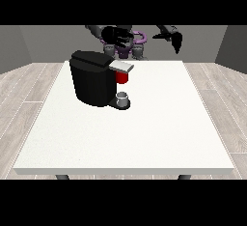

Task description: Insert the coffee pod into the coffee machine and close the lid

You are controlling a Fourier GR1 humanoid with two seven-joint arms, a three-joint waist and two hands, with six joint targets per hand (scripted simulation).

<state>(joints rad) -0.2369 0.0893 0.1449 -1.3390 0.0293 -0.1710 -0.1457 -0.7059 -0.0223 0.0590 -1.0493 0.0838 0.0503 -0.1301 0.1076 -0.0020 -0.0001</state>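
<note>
Raised behind the machine (pixel 96 77), the hand at the view's left (pixel 117 34) is curling its fingers; whether it is holding anything I cannot tell. A grey thing (pixel 122 96) is sitting on the machine's tray. Lowering should be slow, straight at the lid (pixel 120 66).

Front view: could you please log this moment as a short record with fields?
machine: black coffee machine on the white table, left of centre
lid: grey lid over a red thing at the machine
base: grey thing
hand at view's left: raised behind the machine
hand at view's right: raised, clear of the table
</note>
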